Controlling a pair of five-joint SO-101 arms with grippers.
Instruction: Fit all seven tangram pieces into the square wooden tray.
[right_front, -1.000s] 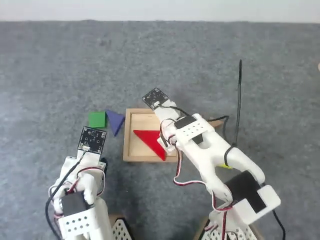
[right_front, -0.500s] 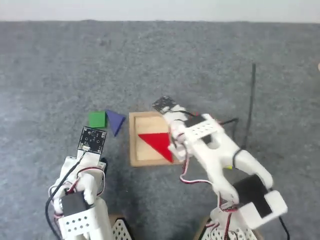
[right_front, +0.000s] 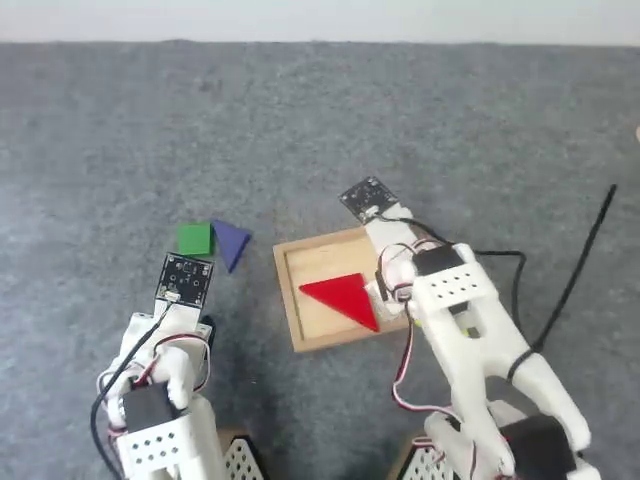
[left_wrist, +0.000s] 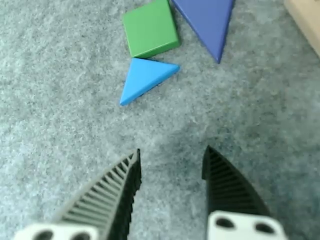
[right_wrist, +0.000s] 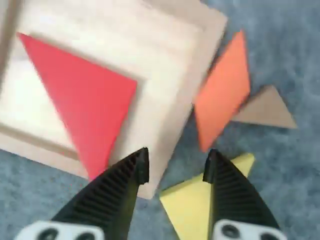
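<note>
Right claw (right_wrist: 177, 151) spread apart, clamped on nothing, hanging over the outer edge of the square wooden tray (right_wrist: 167, 120). Pale wood, raised rim, sitting skewed on the grey carpet (right_front: 120, 130). Just one big red triangle (right_wrist: 80, 95) lying flat inside, out ahead of one finger. Off the tray, ahead of the other finger: orange parallelogram (right_wrist: 222, 90) just beside the rim, tan triangle (right_wrist: 265, 110) past it, yellow triangle (right_wrist: 187, 210) partly under the fingertip. Left claw (left_wrist: 171, 151) also wide apart and empty, low over carpet. Ahead of it: light blue triangle (left_wrist: 145, 77), then green square (left_wrist: 150, 28) just beyond, dark blue triangle (left_wrist: 207, 17) beside that.
</note>
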